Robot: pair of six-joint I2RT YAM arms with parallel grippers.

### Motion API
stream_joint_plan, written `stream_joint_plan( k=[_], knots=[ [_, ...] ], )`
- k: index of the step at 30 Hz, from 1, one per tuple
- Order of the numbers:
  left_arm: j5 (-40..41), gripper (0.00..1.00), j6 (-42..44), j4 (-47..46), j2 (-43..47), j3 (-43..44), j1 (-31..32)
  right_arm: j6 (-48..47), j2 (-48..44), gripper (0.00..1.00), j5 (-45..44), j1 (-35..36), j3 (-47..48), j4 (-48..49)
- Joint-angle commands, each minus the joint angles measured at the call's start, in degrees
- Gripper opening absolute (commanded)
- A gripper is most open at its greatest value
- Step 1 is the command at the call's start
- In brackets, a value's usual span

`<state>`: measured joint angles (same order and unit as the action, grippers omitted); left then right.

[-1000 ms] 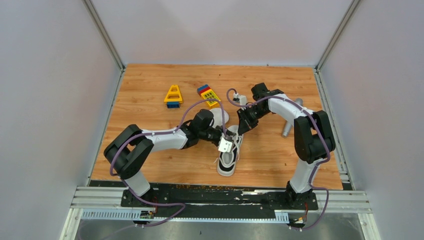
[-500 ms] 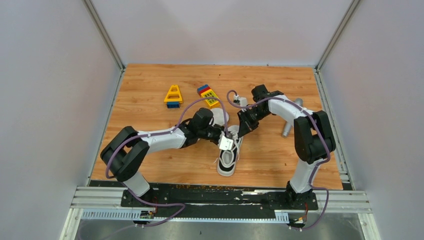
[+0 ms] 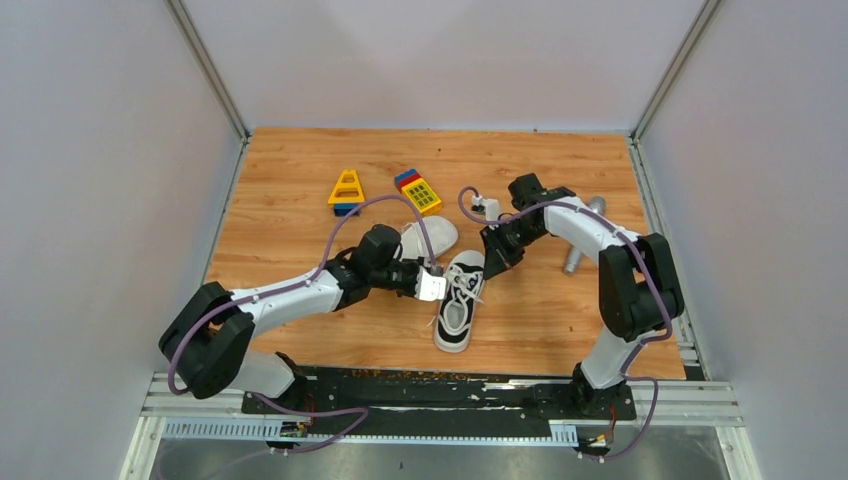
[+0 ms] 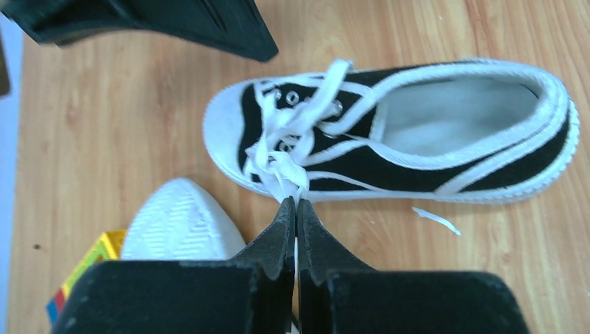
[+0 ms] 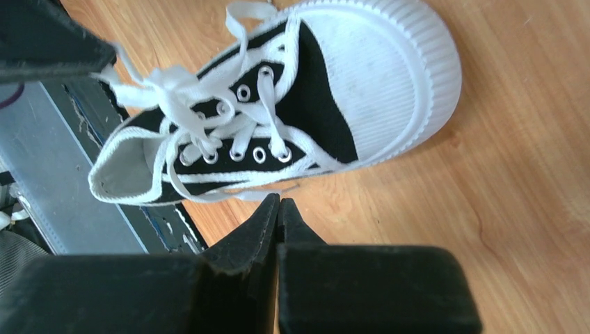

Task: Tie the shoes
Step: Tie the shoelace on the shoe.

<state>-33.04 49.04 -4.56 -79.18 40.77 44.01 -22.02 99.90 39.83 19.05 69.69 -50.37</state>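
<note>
- L arm reaches low & flat; L tool pinched fully closed on lace of upright shoe.
- R arm folded inward; R tool closed, contents unclear.

overturned shoe partly hidden behind left arm; grey cylinder middle covered by right arm.
</note>
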Motion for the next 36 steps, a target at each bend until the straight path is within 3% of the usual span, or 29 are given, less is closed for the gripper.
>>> stream_joint_plan(
  k=[1,7,14,21,36],
  knots=[
    [0.33,0.00,-2.48,2.01,1.92,-1.71,-0.15,-1.55,-3.57,0.00,-0.99,-0.15,-1.88,-1.08],
    [-1.10,0.00,-4.70,-2.29,0.04,-2.12,-0.11,-0.83,-3.39,0.01,2.15,-0.06,1.18,0.72],
    [-1.29,0.00,-6.46,-5.43,-2.89,-0.99,-0.06,-1.97,3.27,0.23,3.17,0.50,7.26,3.54],
    [-1.02,0.00,-8.42,-7.49,-4.12,-0.81,-0.06,-3.22,8.19,0.25,3.69,3.53,9.48,4.60],
    [0.27,0.00,-10.35,-10.11,-4.25,-1.67,-0.01,-7.40,4.21,0.31,9.07,5.21,6.31,1.99]
  ],
)
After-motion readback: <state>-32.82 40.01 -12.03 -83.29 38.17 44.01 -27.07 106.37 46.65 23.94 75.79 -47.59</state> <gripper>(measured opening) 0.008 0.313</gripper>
